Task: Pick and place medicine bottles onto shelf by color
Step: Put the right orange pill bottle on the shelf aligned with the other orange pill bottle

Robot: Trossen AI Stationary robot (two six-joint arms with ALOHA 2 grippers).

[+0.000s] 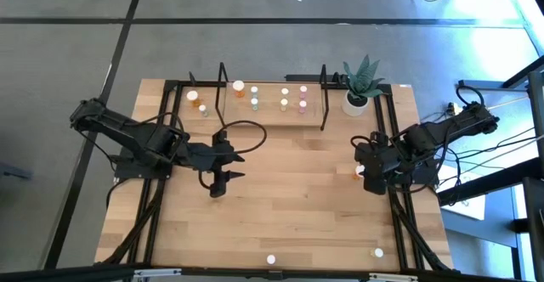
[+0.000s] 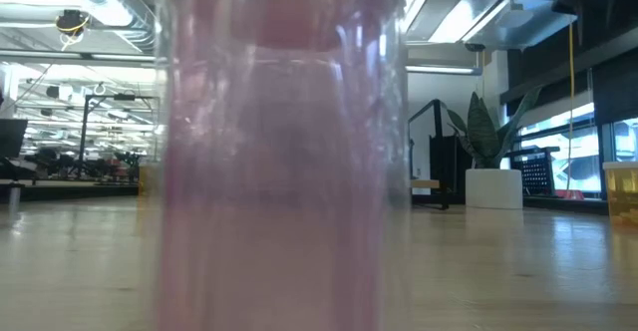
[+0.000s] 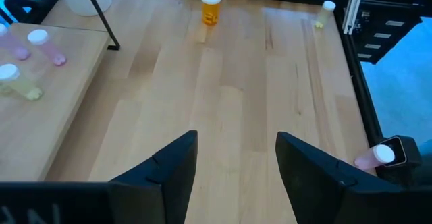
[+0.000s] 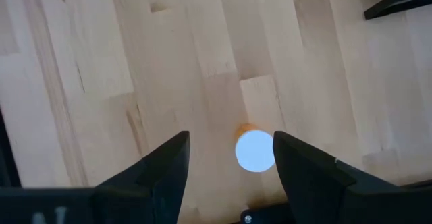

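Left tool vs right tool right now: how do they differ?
The left tool hovers over bare wood mid-table with nothing between its fingers; the right tool sits at the table's right edge directly above an orange bottle, fingers well above its white cap. The left points across the table, the right straight down. Both are open, holding nothing.
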